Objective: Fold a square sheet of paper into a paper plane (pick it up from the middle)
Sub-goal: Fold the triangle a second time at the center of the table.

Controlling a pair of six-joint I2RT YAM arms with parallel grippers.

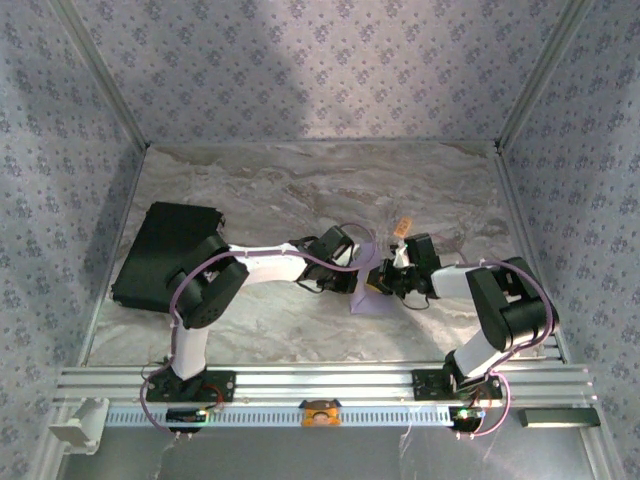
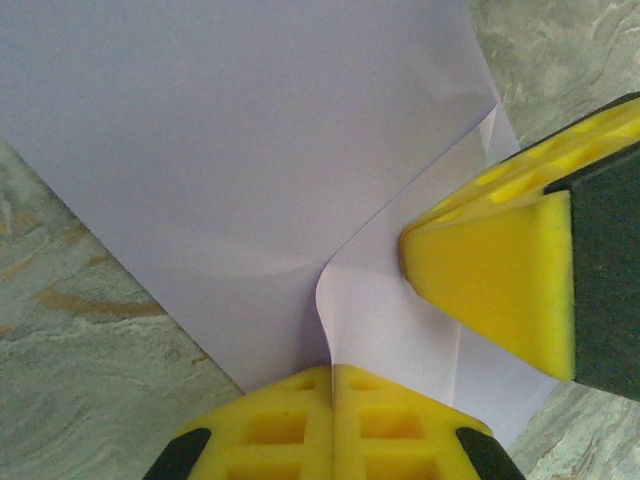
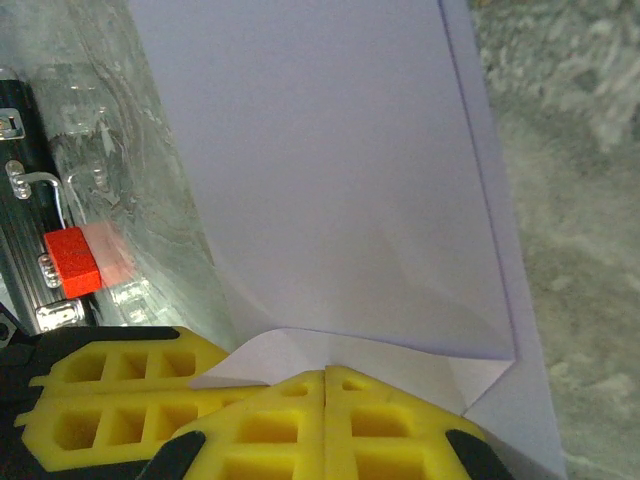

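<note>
Left gripper first: jaws clenched on what looks to us like a raised flap of the square sheet of paper, prob. to lift it over for a fold. Right gripper, fingers closed too, tips down on the folded layer just beside, which we judge pins the crease; whether it nips paper we can't tell. Sheet lies partly folded, early work by our reading, a bit right of the table centre, nearer the near edge. Black case sits well apart by the left edge.
</note>
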